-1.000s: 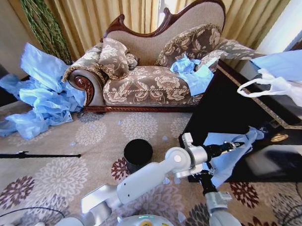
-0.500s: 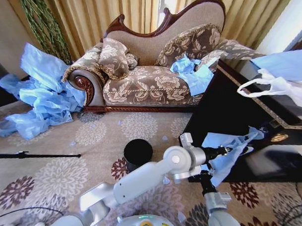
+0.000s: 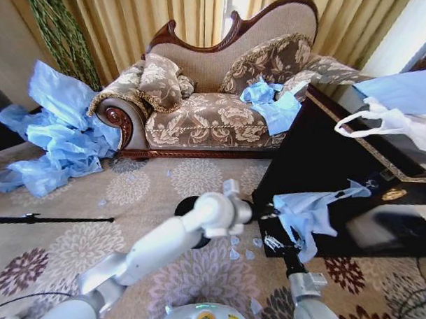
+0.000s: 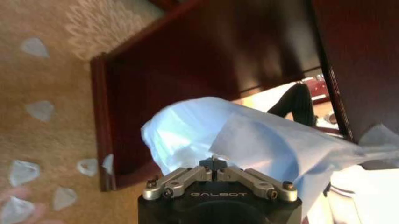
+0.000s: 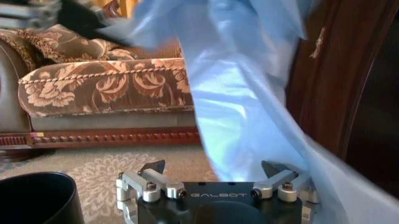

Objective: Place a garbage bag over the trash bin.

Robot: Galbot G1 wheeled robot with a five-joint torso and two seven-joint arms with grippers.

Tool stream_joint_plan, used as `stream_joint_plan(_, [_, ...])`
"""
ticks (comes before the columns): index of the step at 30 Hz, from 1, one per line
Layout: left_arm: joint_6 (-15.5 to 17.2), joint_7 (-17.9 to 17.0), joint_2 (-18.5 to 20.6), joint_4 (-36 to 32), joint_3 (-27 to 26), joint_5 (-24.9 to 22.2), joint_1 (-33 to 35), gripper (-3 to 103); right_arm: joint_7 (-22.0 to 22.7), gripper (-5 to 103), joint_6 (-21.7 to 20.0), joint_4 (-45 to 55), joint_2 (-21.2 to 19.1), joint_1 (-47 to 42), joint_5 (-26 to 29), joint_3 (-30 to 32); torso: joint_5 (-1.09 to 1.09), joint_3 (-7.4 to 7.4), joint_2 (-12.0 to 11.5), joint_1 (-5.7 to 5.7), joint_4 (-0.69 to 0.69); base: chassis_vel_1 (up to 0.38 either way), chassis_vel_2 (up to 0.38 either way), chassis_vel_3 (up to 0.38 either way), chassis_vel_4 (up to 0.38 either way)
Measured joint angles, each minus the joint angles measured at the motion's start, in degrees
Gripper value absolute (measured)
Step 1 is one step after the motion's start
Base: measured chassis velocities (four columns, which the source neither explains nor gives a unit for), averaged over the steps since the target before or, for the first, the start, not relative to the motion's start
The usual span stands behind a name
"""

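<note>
1. Floral rug, sofa behind; trash bin (image 3: 192,208) stands unlined, partly behind the left arm.
2. Left gripper (image 4: 215,169) fingers pinched on the garbage bag (image 3: 306,212), held near the dark tabletop (image 3: 353,157).
3. Right gripper (image 5: 215,171) fingers spread; bag drapes between.
4. Remaining, likely: open bag, fit over rim.

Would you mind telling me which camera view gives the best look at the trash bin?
The right wrist view: the trash bin shows its black rim and smooth side unobstructed, though cut by the picture's edge. In the head view the left arm crosses the bin, leaving a dark sliver of it. The left wrist view looks at the garbage bag instead.
</note>
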Motion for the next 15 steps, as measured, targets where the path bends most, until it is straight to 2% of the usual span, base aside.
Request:
stream_joint_plan(2, [0.42, 0.4, 0.93, -0.27, -0.83, -0.17, 0.38, 0, -0.09, 100, 0.01, 0.13, 0.08, -0.11, 0.0, -0.08, 0.0, 0.0, 0.0, 0.0, -0.01, 0.0, 0.0, 0.0, 0.0])
stream_joint_plan(3, [1.84, 1.84, 3.81, -1.13, -3.55, -0.31, 2.07, 0, -0.33, 100, 0.04, 0.39, 0.15, -0.37, 0.02, -0.55, 0.0, 0.0, 0.0, 0.0, -0.02, 0.0, 0.0, 0.0, 0.0])
stream_joint_plan(4, [1.84, 1.84, 3.81, -1.13, -3.55, -0.31, 2.07, 0, -0.33, 100, 0.04, 0.39, 0.15, -0.37, 0.02, -0.55, 0.0, 0.0, 0.0, 0.0, -0.02, 0.0, 0.0, 0.0, 0.0])
stream_joint_plan(6, [2.95, 3.0, 6.58, -2.07, -5.88, -0.31, 3.9, 0, -0.68, 100, 0.18, 0.37, 0.07, -0.47, 0.01, -1.13, -0.01, 0.0, 0.0, 0.0, -0.01, 0.0, 0.0, 0.0, 0.0])
stream_joint_plan(8, [4.06, 4.26, 11.03, -3.7, -8.93, -0.31, 6.98, 0, -1.24, 100, 0.39, -0.12, -0.02, -0.45, -0.31, -1.94, 0.0, 0.0, 0.0, 0.0, 0.01, 0.0, 0.0, 0.0, 0.0])
stream_joint_plan(9, [4.06, 4.26, 11.03, -3.7, -8.93, -0.31, 6.98, 0, -1.24, 100, 0.39, -0.12, -0.02, -0.45, -0.31, -1.94, 0.0, 0.0, 0.0, 0.0, 0.01, 0.0, 0.0, 0.0, 0.0])
stream_joint_plan(12, [5.86, 5.88, 16.52, -6.06, -13.36, -0.16, 12.41, 0, -1.65, 100, 0.54, -0.72, 0.23, -0.23, -0.83, -2.58, -0.01, 0.0, 0.0, 0.0, 0.0, 0.0, 0.0, 0.0, 0.0])
stream_joint_plan(13, [5.86, 5.88, 16.52, -6.06, -13.36, -0.16, 12.41, 0, -1.65, 100, 0.54, -0.72, 0.23, -0.23, -0.83, -2.58, -0.01, 0.0, 0.0, 0.0, 0.0, 0.0, 0.0, 0.0, 0.0])
stream_joint_plan(15, [7.05, 7.43, 19.59, -7.52, -16.73, 1.39, 17.21, 0, -1.69, 100, 0.63, -1.03, 0.35, 0.05, -1.09, -2.98, -0.02, 0.0, 0.0, 0.0, 0.01, 0.0, 0.0, 0.0, 0.0])
